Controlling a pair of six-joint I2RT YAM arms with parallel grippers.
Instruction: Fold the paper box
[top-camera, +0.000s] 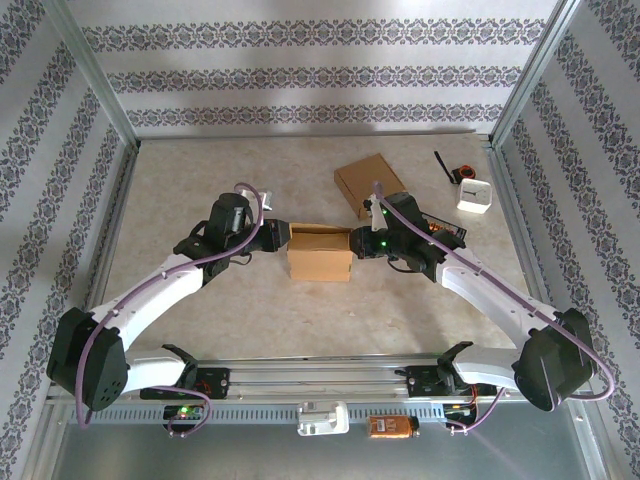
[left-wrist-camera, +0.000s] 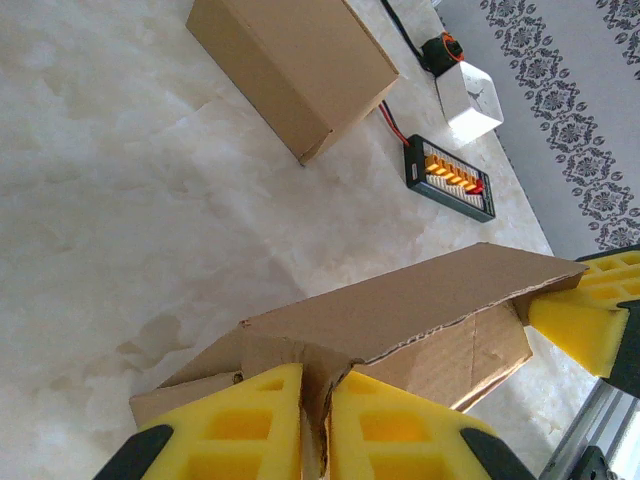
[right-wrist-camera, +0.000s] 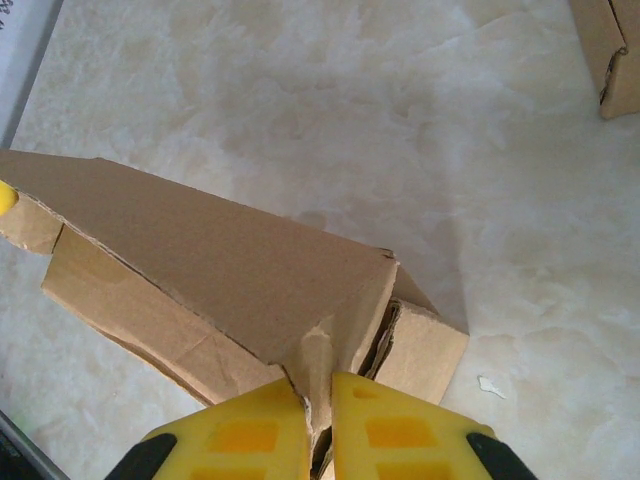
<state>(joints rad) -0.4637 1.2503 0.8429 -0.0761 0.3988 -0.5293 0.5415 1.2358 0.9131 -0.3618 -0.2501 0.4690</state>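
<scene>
Two paper boxes (top-camera: 319, 257) (top-camera: 366, 182), two hands (top-camera: 281, 238) (top-camera: 356, 242)

No words, numbers or brand names can be read here. The small white cube (left-wrist-camera: 470, 100) at the far right of the counter (top-camera: 200, 180) has a tiny dark mark on its front, too small to make out. The little orange gadget (top-camera: 392, 427) on the metal rail (top-camera: 330, 378) at the near edge has a dark face, too blurry to read. The open brown cardboard box (top-camera: 319, 255) in the middle shows bare brown card on every side in view.
</scene>
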